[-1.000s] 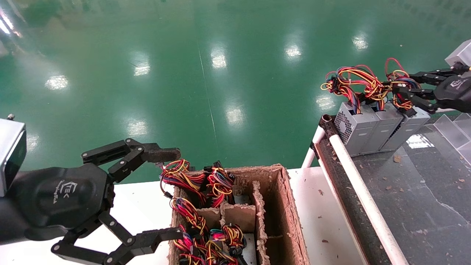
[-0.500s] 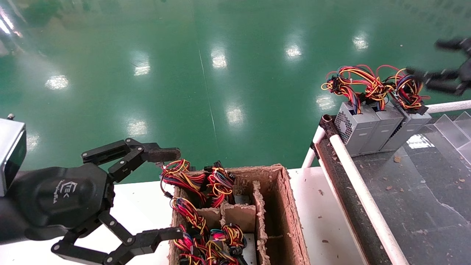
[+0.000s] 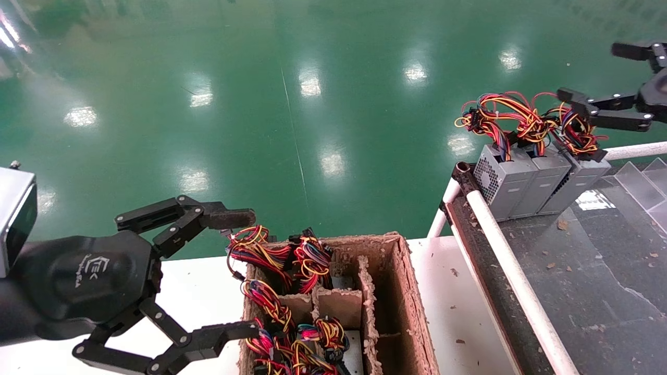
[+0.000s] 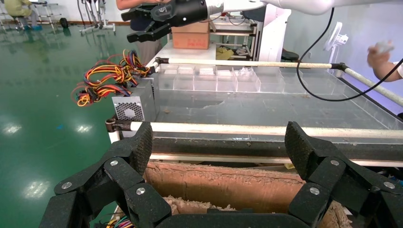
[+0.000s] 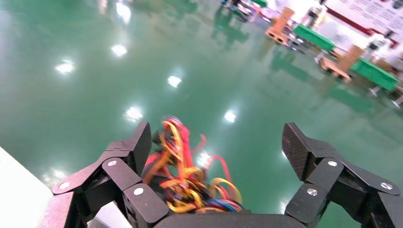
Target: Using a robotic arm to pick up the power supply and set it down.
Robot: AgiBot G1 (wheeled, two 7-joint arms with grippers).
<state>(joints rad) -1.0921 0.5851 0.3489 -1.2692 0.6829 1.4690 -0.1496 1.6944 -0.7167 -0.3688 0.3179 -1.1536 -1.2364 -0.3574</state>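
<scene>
Three grey power supplies stand side by side at the far corner of the dark table [image 3: 583, 271], their coloured wires bunched on top. The rightmost power supply [image 3: 577, 183] is free-standing. My right gripper [image 3: 591, 73] hangs open just above and to the right of its wires [image 3: 576, 130], with nothing in it. The right wrist view shows those wires [image 5: 183, 175] below the spread fingers [image 5: 138, 142]. My left gripper [image 3: 242, 275] is parked open at the near left, beside the cardboard box [image 3: 404, 291]. The left wrist view shows the supplies [image 4: 133, 104] and the right gripper [image 4: 142, 23] farther off.
The divided cardboard box holds several more wired supplies [image 3: 292, 291] on its left side; its right compartments show no supplies. A white rail [image 3: 516, 281] edges the dark table. Clear plastic trays [image 3: 646, 182] lie at the far right. Green floor lies beyond.
My right gripper, which was down at the rightmost supply's wires, has lifted up and to the right and spread wide. That supply stays standing. The left arm has not moved.
</scene>
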